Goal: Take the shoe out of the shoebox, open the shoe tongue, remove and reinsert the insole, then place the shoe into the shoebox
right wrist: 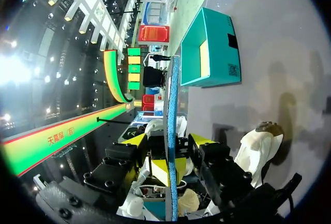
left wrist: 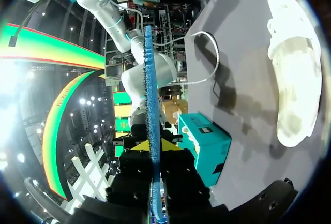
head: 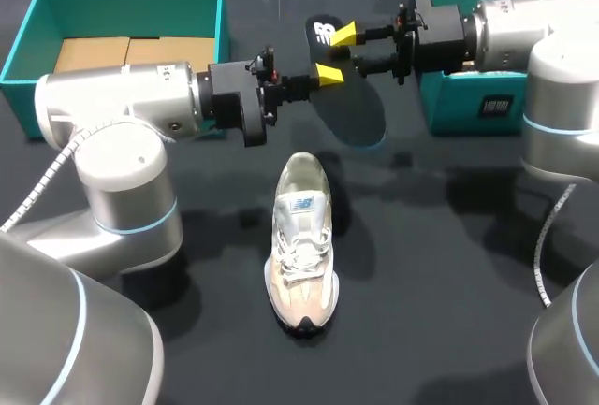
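Observation:
A black insole [head: 323, 33] with a blue underside hangs in the air above the table's far middle, between my two grippers. My left gripper [head: 323, 76] is shut on it; in the left wrist view the insole's blue edge [left wrist: 151, 94] runs straight out from between the fingers of my left gripper [left wrist: 153, 157]. My right gripper [head: 341, 50] meets the insole from the other side. In its wrist view the insole edge [right wrist: 170, 110] stands between the spread fingers of the right gripper [right wrist: 169, 141], clear of both. The pale sneaker [head: 301, 241] [left wrist: 292, 74] [right wrist: 256, 149] sits upright on the table, nearer than the grippers.
An open teal shoebox [head: 28, 31] [right wrist: 217, 32] with brown cardboard inside stands at the far left. A second teal box part [head: 468, 101] [left wrist: 207, 141] stands at the far right, under my right arm. The dark table [head: 430, 265] surrounds the sneaker.

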Controlling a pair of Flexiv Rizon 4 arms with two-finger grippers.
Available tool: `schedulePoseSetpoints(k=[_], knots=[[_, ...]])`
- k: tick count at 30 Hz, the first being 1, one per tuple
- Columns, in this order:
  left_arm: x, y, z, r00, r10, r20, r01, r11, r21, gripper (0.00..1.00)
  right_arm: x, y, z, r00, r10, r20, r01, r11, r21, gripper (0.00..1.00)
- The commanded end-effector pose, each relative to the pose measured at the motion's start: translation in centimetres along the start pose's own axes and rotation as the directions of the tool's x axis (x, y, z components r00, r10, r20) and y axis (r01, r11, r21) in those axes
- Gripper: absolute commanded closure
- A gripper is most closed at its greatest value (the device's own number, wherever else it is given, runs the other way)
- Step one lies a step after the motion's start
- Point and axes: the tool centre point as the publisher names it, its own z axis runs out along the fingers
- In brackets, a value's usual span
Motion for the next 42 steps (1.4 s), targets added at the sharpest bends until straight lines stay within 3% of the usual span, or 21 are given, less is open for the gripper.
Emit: schedulePoseSetpoints(k=[1,8,18,25,34,36,42], knots=[[-0.2,-0.4,-1.8,0.999,-0.046,-0.018,0.046,0.999,0.02,1.0,0.0,-1.0,-0.5,1.0,0.0,-0.002,0.0,1.0,-0.02,0.0],[0.2,-0.3,-4.0,0.991,-0.114,-0.067,0.116,0.993,0.032,1.0,-0.1,-3.0,-1.9,1.0,-0.001,0.009,0.001,0.999,-0.036,0.0],[0.8,-1.8,-5.2,0.965,-0.236,-0.112,0.244,0.968,0.064,1.0,-0.1,-3.0,-1.9,1.0,-0.001,0.009,0.001,0.999,-0.036,0.0],[1.2,-2.1,-6.3,0.866,-0.481,-0.14,0.497,0.86,0.12,1.0,-0.1,-3.0,-1.9,1.0,-0.001,0.009,0.001,0.999,-0.036,0.0],[-0.3,-3.6,-9.0,0.784,-0.599,-0.162,0.612,0.79,0.04,1.0,-0.1,-3.0,-1.9,1.0,-0.001,0.009,0.001,0.999,-0.036,0.0],[-0.5,-3.6,-9.3,0.817,-0.555,-0.157,0.556,0.83,-0.037,1.0,-0.1,-3.0,-1.9,1.0,-0.001,0.009,0.001,0.999,-0.036,0.0],[-0.5,-3.6,-9.3,0.817,-0.555,-0.157,0.556,0.83,-0.037,1.0,-0.1,-3.0,-1.9,1.0,-0.001,0.009,0.001,0.999,-0.036,0.0]])
